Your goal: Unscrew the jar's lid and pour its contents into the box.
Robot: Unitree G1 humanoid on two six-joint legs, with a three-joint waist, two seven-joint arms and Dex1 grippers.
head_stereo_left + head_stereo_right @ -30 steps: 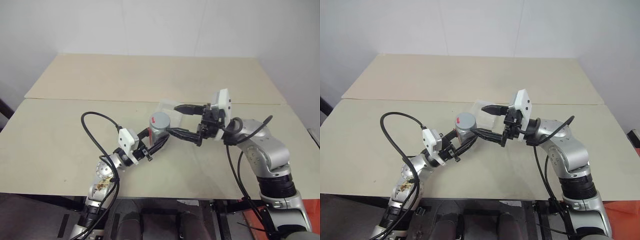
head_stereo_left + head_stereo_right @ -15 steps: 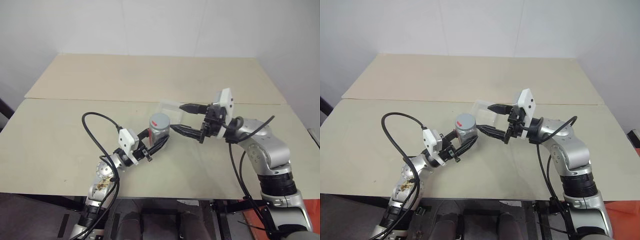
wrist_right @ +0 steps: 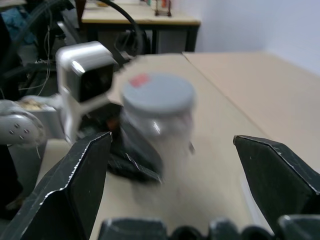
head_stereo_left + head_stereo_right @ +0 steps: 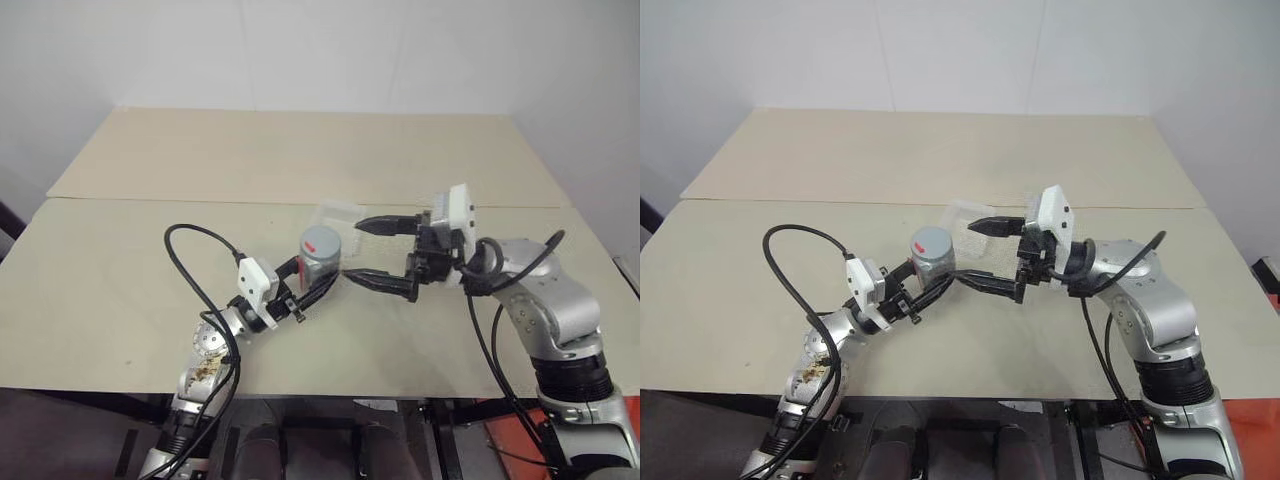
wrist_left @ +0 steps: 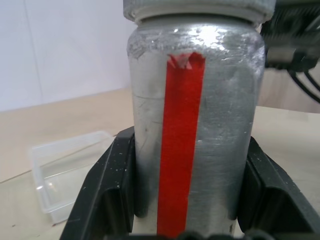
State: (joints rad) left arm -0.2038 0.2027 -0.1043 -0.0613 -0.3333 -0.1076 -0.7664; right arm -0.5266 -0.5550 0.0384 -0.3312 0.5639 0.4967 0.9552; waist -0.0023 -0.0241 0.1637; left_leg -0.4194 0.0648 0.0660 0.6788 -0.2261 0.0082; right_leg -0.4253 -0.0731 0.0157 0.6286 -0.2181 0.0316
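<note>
Jar [image 4: 319, 262]: small silvery-grey cylinder, scuffed clear plastic surface, vertical red strip down its side (clear in the left wrist view [image 5: 192, 135]). It stands upright near the middle of the tabletop [image 4: 150, 250], just this side of the seam between the two boards.

Lid [image 4: 321, 240]: flat grey disc, same width as the jar, small red mark on top. On the jar, seated square; the right wrist view shows it from the side [image 3: 158, 93] with the red mark toward the left arm's camera block.

Left tool [image 4: 308, 290]: clamped on the jar body low down, one black finger on each side; the pads [image 5: 107, 192] press against the plastic on both flanks in the left wrist view. It comes in from the near-left, angled slightly upward.

Right tool [image 4: 366, 250]: jaws spread wide and holding nothing. It points toward the jar from the right, roughly level. The near fingertip sits just beside the jar's right side; contact can't be confirmed. The far finger reaches over the box.

Box [image 4: 341, 216]: shallow clear plastic, rounded corners, just behind and right of the jar. Contents can't be made out; the left wrist view shows it [image 5: 65, 175] lying flat, close behind the jar.
</note>
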